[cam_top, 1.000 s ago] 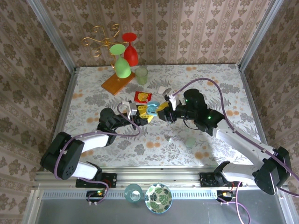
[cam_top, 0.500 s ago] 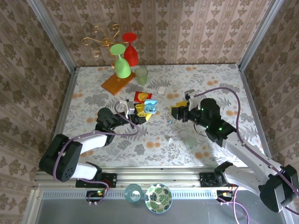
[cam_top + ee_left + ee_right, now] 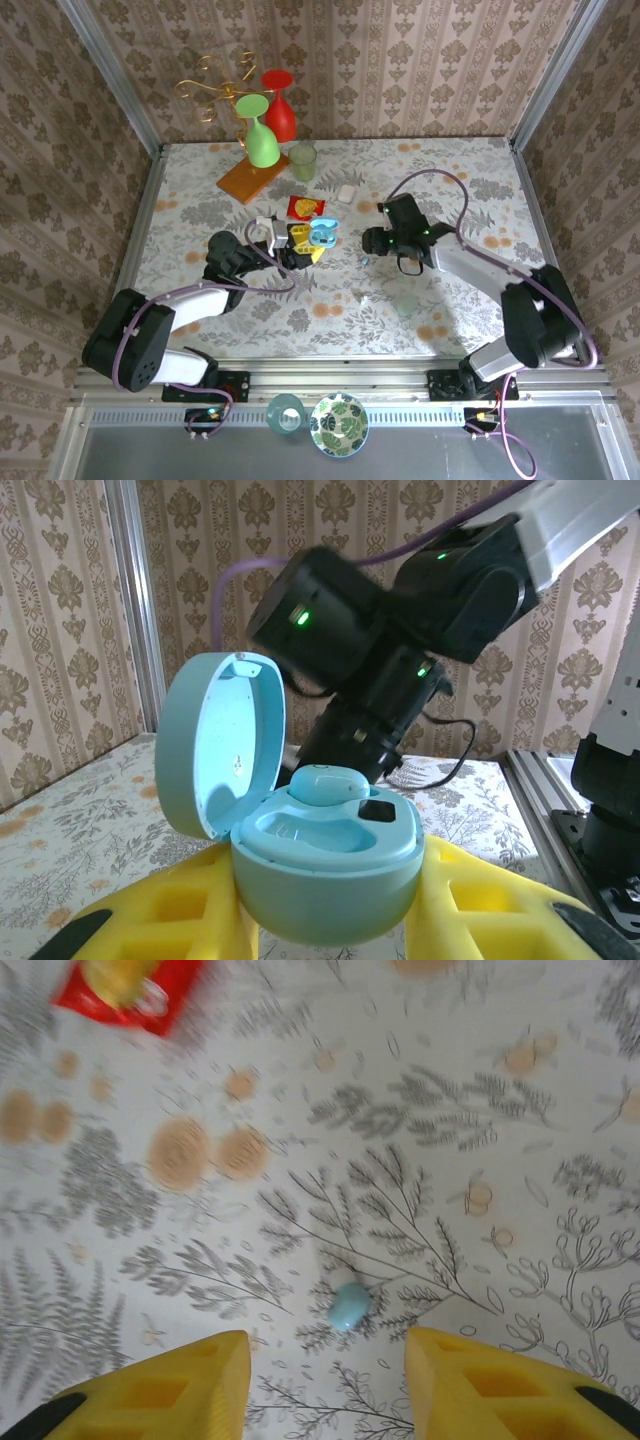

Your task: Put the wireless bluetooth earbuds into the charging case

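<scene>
The left gripper (image 3: 325,905) clamps the charging case (image 3: 320,865) between its yellow fingers at the centre of the left wrist view. The lid is swung open to the left. One earbud (image 3: 328,780) sits in the right socket, beside an unfilled one. The right arm's dark wrist looms close behind the case. In the right wrist view the second earbud (image 3: 349,1306) lies on the table (image 3: 500,1110), low centre, just ahead of the right gripper (image 3: 326,1350). Its fingers are partly open and hold nothing. A red packet (image 3: 125,985) lies at the upper left.
</scene>
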Action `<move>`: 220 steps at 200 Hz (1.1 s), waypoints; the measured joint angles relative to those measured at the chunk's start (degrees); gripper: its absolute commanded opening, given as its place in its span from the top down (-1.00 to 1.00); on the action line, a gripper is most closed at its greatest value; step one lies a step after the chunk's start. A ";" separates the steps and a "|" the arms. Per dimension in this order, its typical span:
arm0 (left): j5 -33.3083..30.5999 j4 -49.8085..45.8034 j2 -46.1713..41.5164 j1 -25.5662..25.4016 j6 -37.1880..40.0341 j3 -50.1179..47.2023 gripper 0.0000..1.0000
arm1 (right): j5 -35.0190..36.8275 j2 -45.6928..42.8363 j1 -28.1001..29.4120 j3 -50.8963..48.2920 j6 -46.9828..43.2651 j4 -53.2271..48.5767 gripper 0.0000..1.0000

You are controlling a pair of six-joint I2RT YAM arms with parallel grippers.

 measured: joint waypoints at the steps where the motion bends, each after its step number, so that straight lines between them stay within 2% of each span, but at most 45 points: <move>1: 0.00 0.02 0.00 0.00 0.00 0.00 0.49 | 0.00 0.24 0.02 0.09 -0.02 -0.11 0.15; 56: 0.35 0.02 -0.13 0.00 0.02 -0.07 0.49 | -0.09 9.73 1.36 2.93 1.53 -2.82 0.32; 174: 0.39 0.02 -0.48 0.00 0.37 -0.85 0.49 | -0.70 15.91 1.40 8.81 -1.75 -3.32 0.24; 220: 0.39 0.04 -0.50 0.00 0.39 -1.05 0.49 | -3.50 21.05 1.38 12.52 -2.86 -3.30 0.24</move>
